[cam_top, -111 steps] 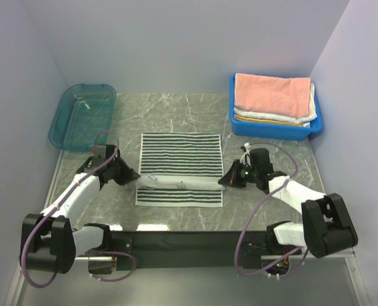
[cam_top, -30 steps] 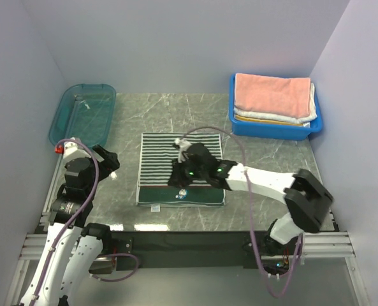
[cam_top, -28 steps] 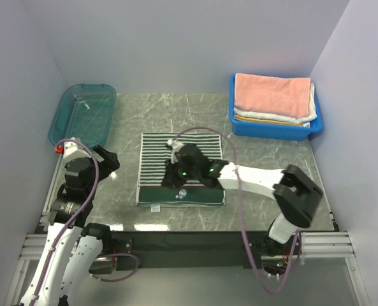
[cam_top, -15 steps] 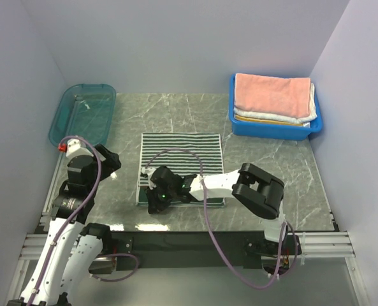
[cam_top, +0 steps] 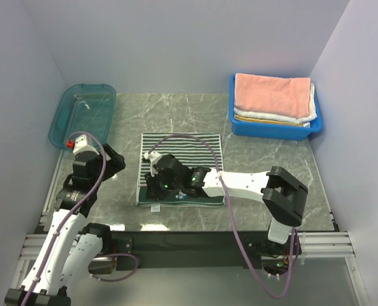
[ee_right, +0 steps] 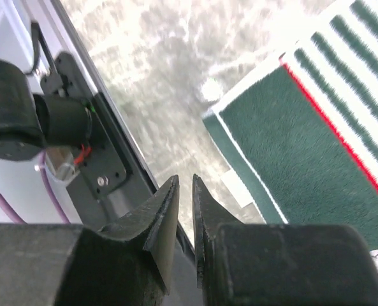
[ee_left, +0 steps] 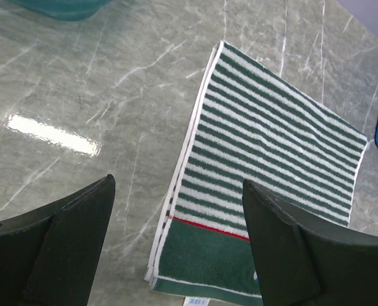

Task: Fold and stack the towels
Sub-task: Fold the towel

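Right gripper (ee_right: 183,182): fingers drawn nearly together, only a thin slit between them, and I saw nothing in it. It hung over the near-left corner of the striped towel (cam_top: 189,150), by the green band. The towel lay folded flat mid-bench (cam_top: 259,166), its left edges layered and its near edge close to the bench's near edge.

Left gripper (ee_left: 176,248): jaws spread wide and empty, above bare marble left of the towel. I noted open room on both sides of the towel.

Pink towel (cam_top: 271,94) topped the stack in the blue bin (cam_top: 271,131) at the far-right corner. Teal tray (cam_top: 80,115) at the far-left corner.
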Controlling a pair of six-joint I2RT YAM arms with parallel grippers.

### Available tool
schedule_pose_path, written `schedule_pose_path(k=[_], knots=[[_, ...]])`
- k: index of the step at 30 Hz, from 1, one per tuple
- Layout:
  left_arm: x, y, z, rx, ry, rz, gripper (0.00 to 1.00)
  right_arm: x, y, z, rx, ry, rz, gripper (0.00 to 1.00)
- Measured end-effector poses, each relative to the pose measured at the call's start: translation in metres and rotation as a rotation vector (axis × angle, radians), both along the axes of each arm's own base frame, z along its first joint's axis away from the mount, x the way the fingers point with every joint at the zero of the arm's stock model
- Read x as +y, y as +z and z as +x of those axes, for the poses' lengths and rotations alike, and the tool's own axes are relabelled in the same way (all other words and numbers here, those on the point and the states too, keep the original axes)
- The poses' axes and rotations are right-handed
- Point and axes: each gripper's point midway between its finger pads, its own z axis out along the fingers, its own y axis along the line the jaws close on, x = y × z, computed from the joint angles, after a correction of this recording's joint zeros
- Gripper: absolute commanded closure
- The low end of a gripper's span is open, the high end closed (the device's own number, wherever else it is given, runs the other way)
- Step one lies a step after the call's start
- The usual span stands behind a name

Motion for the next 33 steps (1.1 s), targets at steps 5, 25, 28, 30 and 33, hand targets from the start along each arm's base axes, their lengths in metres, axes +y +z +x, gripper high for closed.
schedule_pose_path(k=[5, 25, 28, 30, 33], knots=[[-0.002, -0.002, 0.000, 0.005, -0.010, -0.005, 0.15, 0.005, -0.022, 0.005, 0.010, -0.019, -0.030, 0.78], [-0.042, -0.066, -0.009, 0.276, -0.108, -0.135, 0.32, -0.049, -0.019, 0.024, -0.042, -0.198, -0.094, 0.47], [-0.061, -0.097, -0.022, 0.423, -0.140, -0.126, 0.29, -0.099, -0.009, 0.043, -0.059, -0.344, -0.097, 0.47], [-0.068, -0.109, -0.028, 0.473, -0.138, -0.100, 0.29, -0.128, -0.021, 0.051, -0.041, -0.428, -0.120, 0.47], [-0.079, -0.126, -0.039, 0.538, -0.149, -0.068, 0.27, -0.186, -0.051, 0.041, 0.013, -0.533, -0.207, 0.47]])
